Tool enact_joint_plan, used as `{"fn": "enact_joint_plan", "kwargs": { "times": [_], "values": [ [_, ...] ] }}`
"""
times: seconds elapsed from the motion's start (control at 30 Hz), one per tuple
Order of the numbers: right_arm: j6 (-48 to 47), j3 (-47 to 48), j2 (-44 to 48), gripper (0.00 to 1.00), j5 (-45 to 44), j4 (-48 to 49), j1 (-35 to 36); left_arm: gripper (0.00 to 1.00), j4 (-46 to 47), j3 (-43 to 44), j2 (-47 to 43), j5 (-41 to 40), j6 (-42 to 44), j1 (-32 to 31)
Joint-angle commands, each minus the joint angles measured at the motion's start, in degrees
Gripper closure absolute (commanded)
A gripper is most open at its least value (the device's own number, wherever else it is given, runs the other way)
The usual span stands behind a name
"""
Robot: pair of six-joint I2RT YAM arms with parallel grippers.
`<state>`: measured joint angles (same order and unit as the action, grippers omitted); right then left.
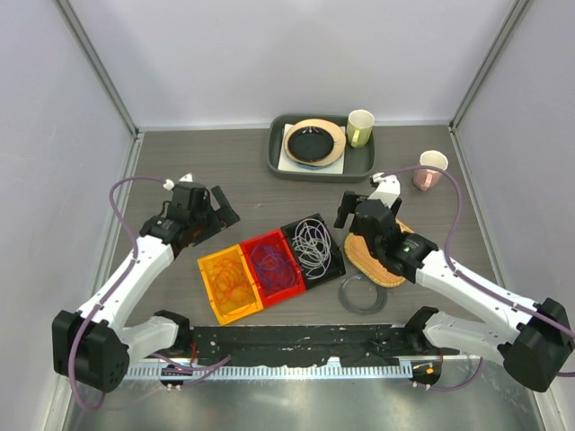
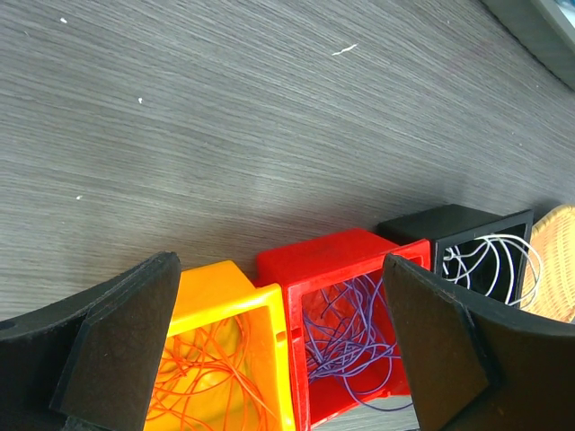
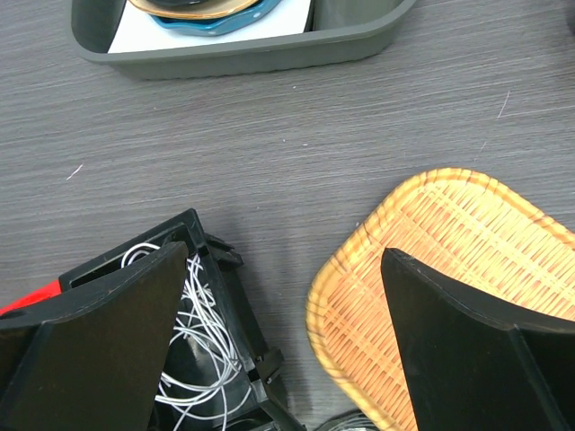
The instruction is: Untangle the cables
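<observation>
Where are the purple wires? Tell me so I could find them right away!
Look at the middle of the dark table, where three small boxes sit in a row. The purple wires lie loosely coiled inside the red box, the middle one. The orange box beside it holds orange wires and the black box holds white wires.

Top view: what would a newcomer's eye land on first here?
The row of three bins mid-table stands out: an orange bin holding the orange-red cable, a red bin holding the purple cable, and a black bin holding the white cable, one colour per bin. Next come the left gripper and right gripper flanking them, both open and empty, the right one beside a wicker tray.
</observation>
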<state>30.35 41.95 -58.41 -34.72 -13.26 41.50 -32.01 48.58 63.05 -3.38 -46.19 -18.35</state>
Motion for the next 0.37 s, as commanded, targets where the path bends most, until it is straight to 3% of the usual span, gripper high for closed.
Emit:
{"fn": "enact_joint_plan", "kwargs": {
  "times": [0.0,0.33],
  "values": [
    [0.1,0.1,0.1,0.05,-1.1,3.4,0.0,0.0,-0.1,1.8,-0.3,0.3,0.9,0.7],
    [0.6,-1.3,3.4,0.05,-3.1,3.9,0.0,0.0,0.3,1.7,0.1,0.8,1.2,1.0]
  ]
}}
